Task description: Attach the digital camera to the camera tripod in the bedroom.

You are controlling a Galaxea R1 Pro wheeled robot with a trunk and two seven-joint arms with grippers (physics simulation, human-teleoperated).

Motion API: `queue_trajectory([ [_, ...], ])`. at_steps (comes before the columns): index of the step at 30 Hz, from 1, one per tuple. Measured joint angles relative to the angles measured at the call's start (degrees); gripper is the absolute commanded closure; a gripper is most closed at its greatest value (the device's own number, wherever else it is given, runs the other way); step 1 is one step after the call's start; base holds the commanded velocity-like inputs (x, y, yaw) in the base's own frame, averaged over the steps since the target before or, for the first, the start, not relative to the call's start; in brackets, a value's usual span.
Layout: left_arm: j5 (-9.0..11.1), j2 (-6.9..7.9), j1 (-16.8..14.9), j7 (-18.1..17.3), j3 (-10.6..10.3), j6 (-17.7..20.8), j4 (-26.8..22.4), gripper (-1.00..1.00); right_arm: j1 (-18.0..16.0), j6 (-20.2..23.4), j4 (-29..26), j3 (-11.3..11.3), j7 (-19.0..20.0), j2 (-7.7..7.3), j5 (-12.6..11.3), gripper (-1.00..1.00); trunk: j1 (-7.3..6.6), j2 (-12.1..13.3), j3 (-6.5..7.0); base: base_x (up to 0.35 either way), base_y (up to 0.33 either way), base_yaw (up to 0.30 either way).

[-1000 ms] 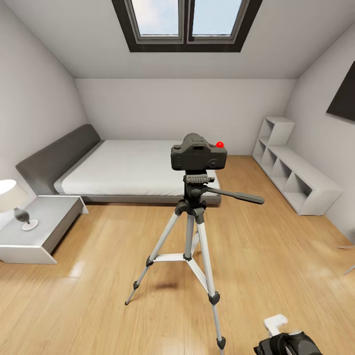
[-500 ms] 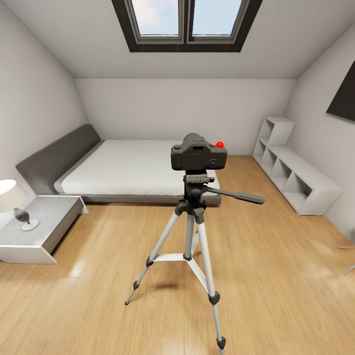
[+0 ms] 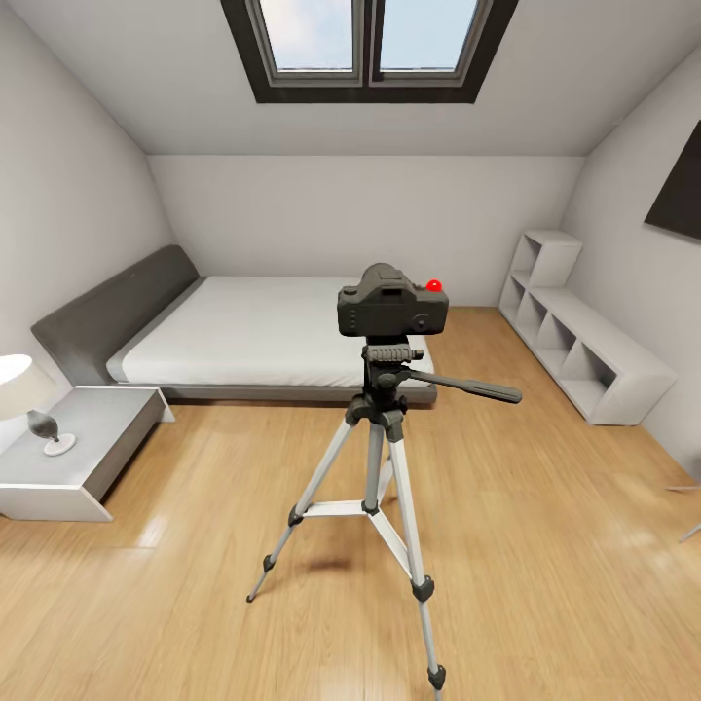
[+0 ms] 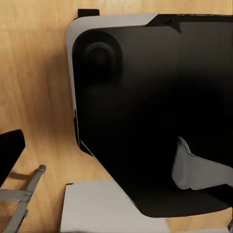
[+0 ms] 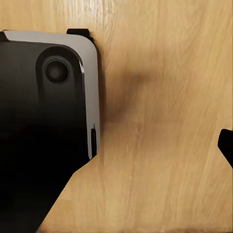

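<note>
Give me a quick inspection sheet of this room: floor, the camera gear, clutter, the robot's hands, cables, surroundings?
Surface: light wood floor.
Job's things: digital camera sits upright on the camera tripod, which stands on three spread legs.
Clutter: nothing seen.
Grippers: both empty.
Cables: nothing seen.
Surroundings: low grey bed, white cubby shelf, bedside table with lamp, skylight.
</note>
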Motion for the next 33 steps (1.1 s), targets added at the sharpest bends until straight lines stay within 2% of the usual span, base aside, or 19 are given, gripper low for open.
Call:
queue_trajectory([
  [6, 1.9, -0.24, 0.19, 4.35, 0.0, -0.01, -0.14, -1.0, 2.63, -1.16, 0.85, -0.07, -2.32, 2.86, -2.57, -1.0, 0.0, 0.0, 0.0, 0.0, 0.0, 0.0],
  [14, 3.71, -0.68, 0.29, 5.92, 0.03, -0.01, -0.12, -1.0, 3.88, -2.89, 1.09, -0.08, -4.55, 6.21, -5.81, -1.0, 0.0, 0.0, 0.0, 0.0, 0.0, 0.0],
  [20, 3.99, -0.78, 0.36, 6.15, 0.01, -0.01, -0.12, -1.0, 4.18, -3.5, 1.13, -0.09, -4.93, 6.93, -6.47, -1.0, 0.0, 0.0, 0.0, 0.0, 0.0, 0.0],
  [33, 4.03, -1.11, 0.38, 6.21, -0.02, -0.15, -0.32, -1.0, 4.3, -3.48, 1.14, 0.02, -5.17, 7.27, -6.45, -1.0, 0.0, 0.0, 0.01, 0.0, 0.0, 0.0],
])
